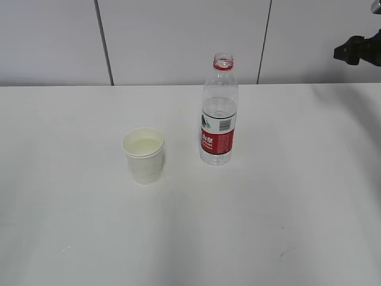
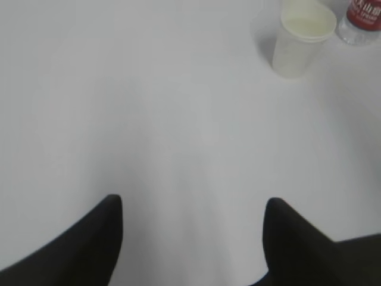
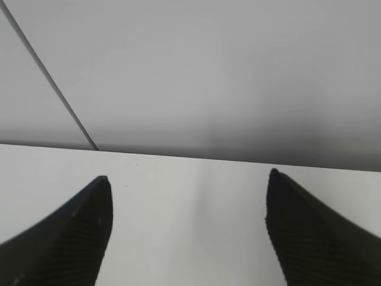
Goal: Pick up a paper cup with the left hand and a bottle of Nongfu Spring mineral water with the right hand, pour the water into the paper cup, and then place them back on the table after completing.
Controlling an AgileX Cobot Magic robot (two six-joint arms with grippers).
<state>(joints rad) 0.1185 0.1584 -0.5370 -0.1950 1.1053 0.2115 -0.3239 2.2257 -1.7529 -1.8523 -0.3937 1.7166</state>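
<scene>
Because the paper cup (image 1: 143, 155) stands upright near the middle of the table (image 1: 71, 238), with the uncapped bottle (image 1: 219, 110) upright just beside it on its right and a clear gap between them, each can be approached from its own side without a gripper crossing over. Water (image 1: 218, 108) reaches roughly halfway up the bottle, above the red label; the cup looks to hold pale liquid too, though I cannot tell how much, so the pouring may well be finished and both things set back down. The left hand (image 2: 193, 238) hovers with its fingers spread and nothing between them, the cup (image 2: 302, 37) well ahead of it and off to one side. The right hand (image 3: 187, 229) is likewise released, facing the grey panelled wall (image 3: 208, 71) past the table's far edge. Bare tabletop lies all round the pair, well clear of every edge.
</scene>
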